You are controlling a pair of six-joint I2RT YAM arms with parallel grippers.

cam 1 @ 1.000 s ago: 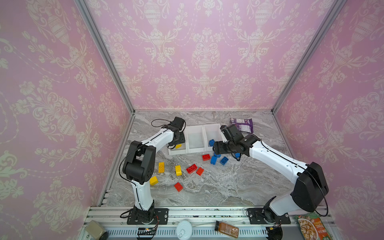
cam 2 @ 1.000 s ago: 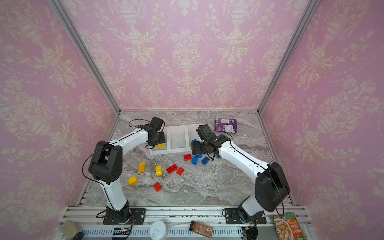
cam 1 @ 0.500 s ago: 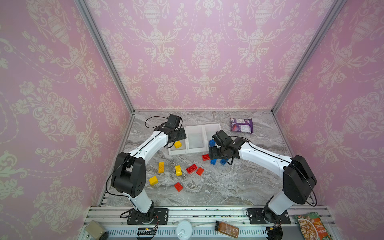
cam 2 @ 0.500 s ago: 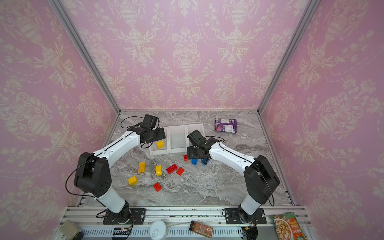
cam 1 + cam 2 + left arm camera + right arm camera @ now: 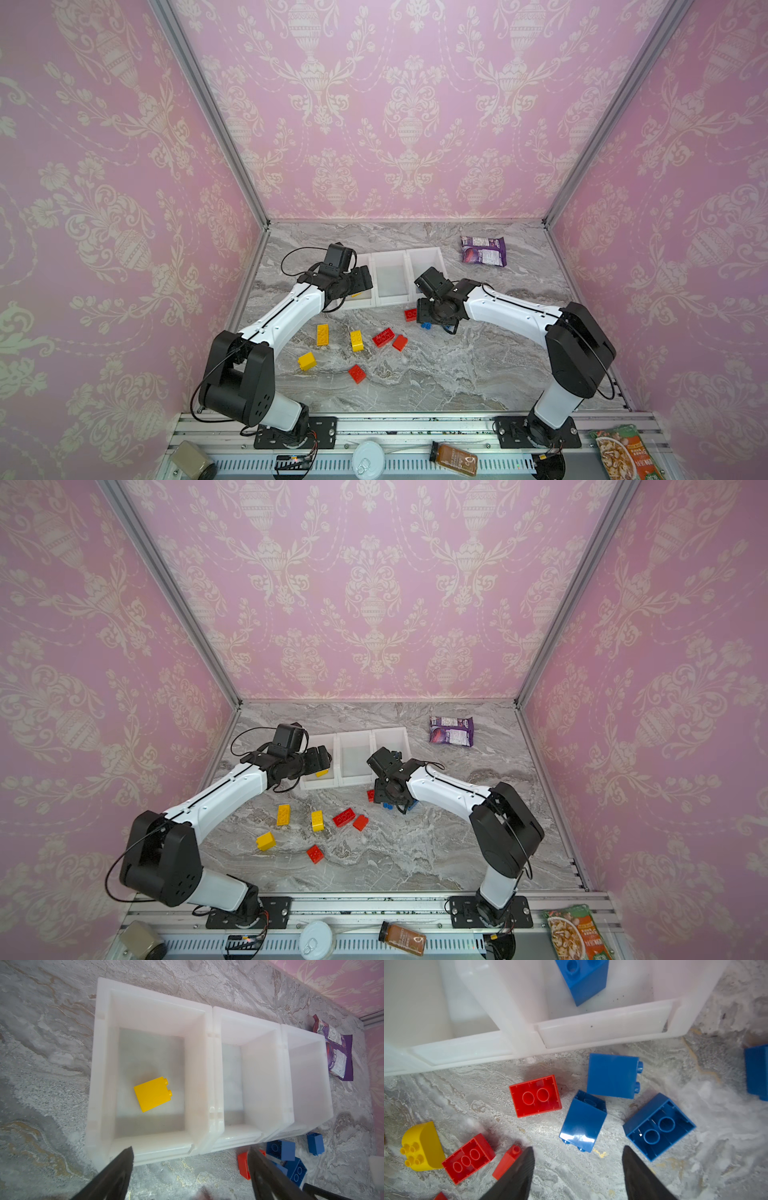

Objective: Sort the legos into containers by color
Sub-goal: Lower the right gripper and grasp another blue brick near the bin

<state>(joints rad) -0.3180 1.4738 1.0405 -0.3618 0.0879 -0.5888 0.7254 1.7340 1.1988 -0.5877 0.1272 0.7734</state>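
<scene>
In the row of white bins (image 5: 209, 1022): one yellow brick (image 5: 152, 1094) in an end bin, one blue brick (image 5: 584, 978) in the opposite end bin, nothing in the middle.

On the desk (image 5: 457, 374), unsorted: three loose yellow bricks (image 5: 322, 334), four loose red bricks (image 5: 383, 337), several loose blue bricks (image 5: 612, 1076).

Left claw (image 5: 190, 1148) wide, empty, above the yellow's bin. Right claw (image 5: 577, 1147) parted, empty, over the loose blue bricks.

Progress: barely begun.

left hand (image 5: 190, 1148) opened, yellow brick (image 5: 152, 1094) released
</scene>
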